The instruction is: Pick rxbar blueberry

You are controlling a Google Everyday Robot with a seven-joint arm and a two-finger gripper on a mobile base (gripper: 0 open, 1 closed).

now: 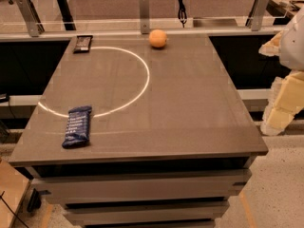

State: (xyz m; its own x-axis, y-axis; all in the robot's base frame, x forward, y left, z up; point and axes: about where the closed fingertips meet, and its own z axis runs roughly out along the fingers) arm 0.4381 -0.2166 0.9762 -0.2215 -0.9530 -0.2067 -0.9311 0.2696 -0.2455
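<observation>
One rxbar blueberry (77, 126) front-left on table (190, 103); gripper (280, 101) cut off at right edge, open

White text lines on the rxbar blueberry (77, 126) cannot be read; the tool (280, 103) is beside the table (190, 103).

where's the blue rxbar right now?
Camera view: the flat dark-blue glossy rxbar blueberry lies at the front-left of the grey table, touching the white arc; the gripper is off its right edge.
</observation>
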